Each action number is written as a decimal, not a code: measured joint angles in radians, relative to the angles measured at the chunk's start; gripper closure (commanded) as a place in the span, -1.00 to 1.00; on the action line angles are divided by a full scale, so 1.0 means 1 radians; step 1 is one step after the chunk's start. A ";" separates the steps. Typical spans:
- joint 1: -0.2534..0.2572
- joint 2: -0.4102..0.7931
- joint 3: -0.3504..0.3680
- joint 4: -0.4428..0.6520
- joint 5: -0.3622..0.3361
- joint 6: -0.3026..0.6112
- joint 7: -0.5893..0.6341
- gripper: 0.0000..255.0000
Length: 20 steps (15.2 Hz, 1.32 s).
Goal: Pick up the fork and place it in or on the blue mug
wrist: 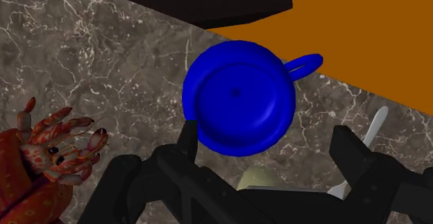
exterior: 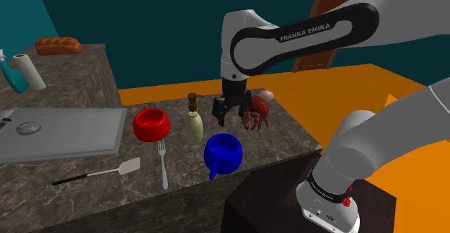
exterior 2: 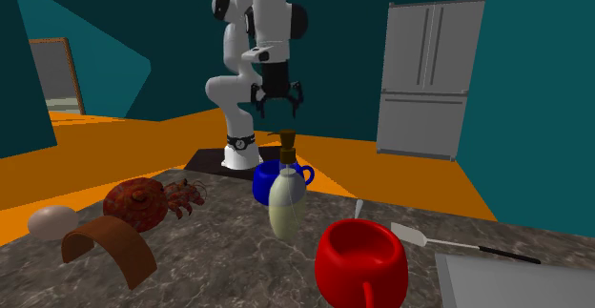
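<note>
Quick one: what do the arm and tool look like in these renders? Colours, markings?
The arm has rounded white links with dark joints. A black band on one link reads FRANKA EMIKA in white. A dark ring near the base carries a small red mark. The tool is all black and two-fingered.

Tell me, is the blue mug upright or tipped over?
Upright. The blue mug stands rim up on the counter, and the wrist view looks down into its open mouth, nothing inside.
</note>
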 measured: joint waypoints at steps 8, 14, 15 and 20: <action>-0.029 0.300 0.142 0.087 -0.060 0.271 0.237 -1.00; -0.032 0.562 0.198 0.224 -0.237 0.410 0.485 -1.00; -0.026 0.614 0.196 0.255 -0.278 0.431 0.530 -1.00; 0.044 0.826 0.148 0.428 -0.448 0.463 0.725 -1.00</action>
